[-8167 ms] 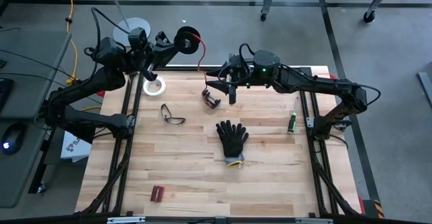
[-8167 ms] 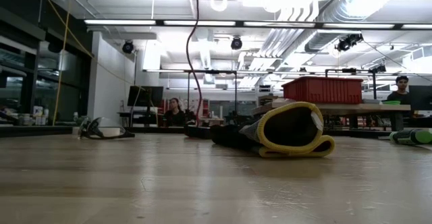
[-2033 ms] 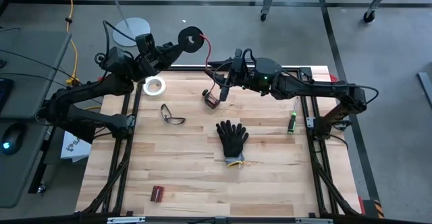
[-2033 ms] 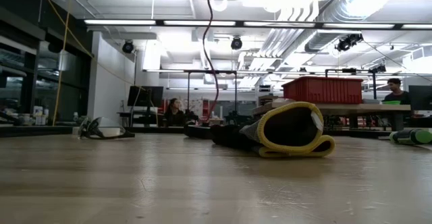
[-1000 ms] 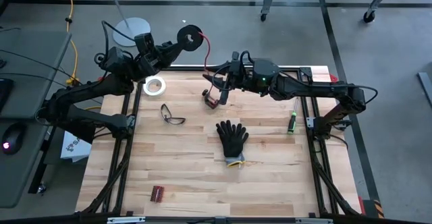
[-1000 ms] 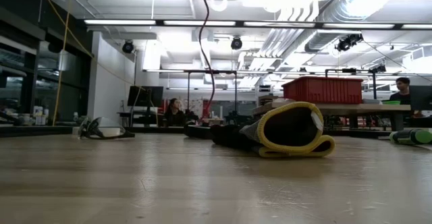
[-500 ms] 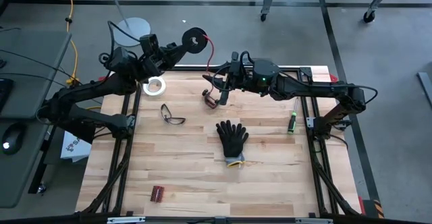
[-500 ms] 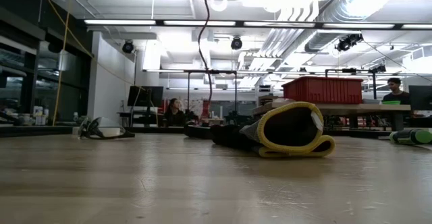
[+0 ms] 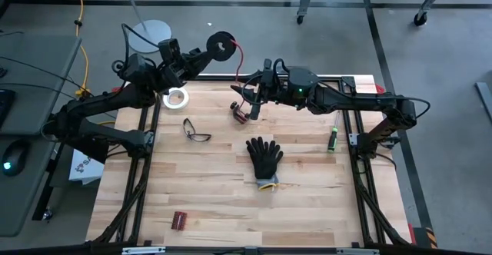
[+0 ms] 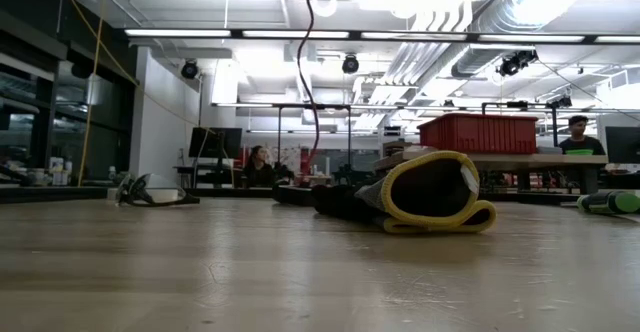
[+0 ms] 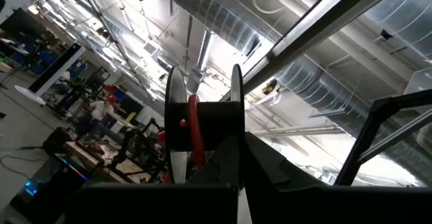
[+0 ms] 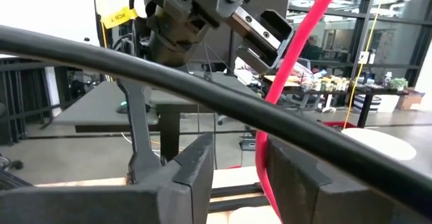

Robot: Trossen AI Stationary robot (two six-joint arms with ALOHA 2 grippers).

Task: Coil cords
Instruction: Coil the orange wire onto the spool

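A small black round spool (image 9: 221, 44) with a thin red cord (image 9: 237, 55) wound on it is held up past the table's far edge by my left gripper (image 9: 201, 54). In the left wrist view the red winding (image 11: 194, 126) sits between the spool's two flanges. The cord runs from the spool down to my right gripper (image 9: 252, 105), which is open above the table's far middle. The cord (image 12: 270, 156) passes through the gap between its fingers, close to one finger (image 12: 297, 177); I cannot tell whether it touches. The cord's loose end (image 9: 241, 115) lies bunched on the table. The cord also hangs in the low view (image 10: 305, 72). My left gripper is shut on the spool at the lower part of its flanges (image 11: 233, 150); the gripper's own body hides the exact place of contact. The fingers slant up from the table's left side. The spool is lifted clear of the table, its axle lying across the fingers.
A white tape ring (image 9: 177, 97) and safety glasses (image 9: 196, 130) lie at the far left. A black glove with a yellow cuff (image 9: 264, 157) lies mid-table, a green screwdriver (image 9: 334, 137) at the right and a small dark red object (image 9: 180, 220) near the front left.
My left gripper has shifted a little toward the table's right with the spool. The hanging red cord has swayed slightly.
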